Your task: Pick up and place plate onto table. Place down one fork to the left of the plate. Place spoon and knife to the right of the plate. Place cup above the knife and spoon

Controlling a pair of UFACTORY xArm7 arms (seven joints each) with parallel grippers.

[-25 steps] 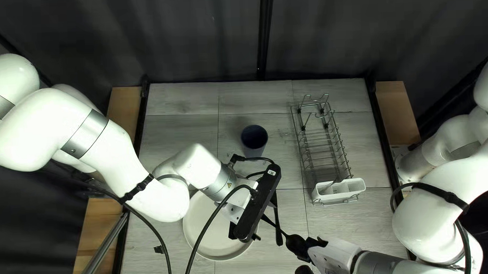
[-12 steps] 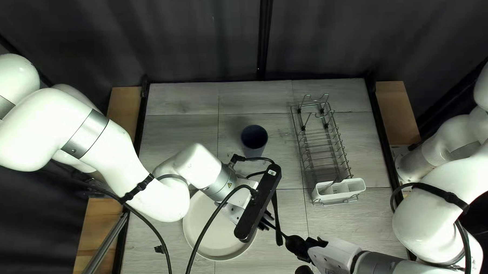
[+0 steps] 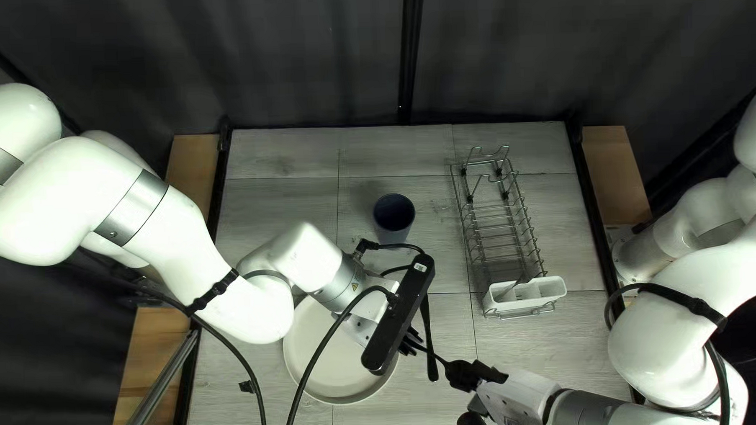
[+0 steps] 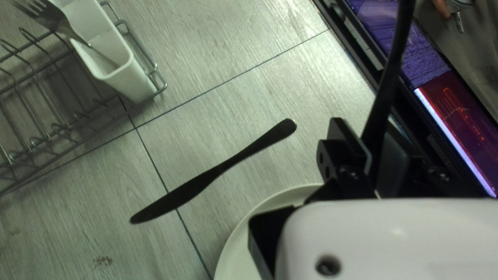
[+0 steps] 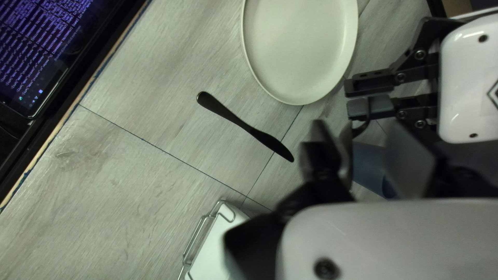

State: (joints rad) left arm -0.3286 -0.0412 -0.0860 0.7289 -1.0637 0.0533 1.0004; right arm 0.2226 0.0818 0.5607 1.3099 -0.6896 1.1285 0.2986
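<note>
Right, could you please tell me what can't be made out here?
Utensil in my left hand, left wrist view: far end cut off by the edge.
Cup, right wrist view: mostly behind my right hand.
Plate, top left view: partly behind my left arm.
Knife, top left view: blade end behind camera bar.

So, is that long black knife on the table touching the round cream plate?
Apart. The right wrist view shows it plainly: grey wood-look tabletop is visible between the whole knife and the plate.

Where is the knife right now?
In the top left view, the knife lies just right of the plate, between it and the white caddy.
</note>
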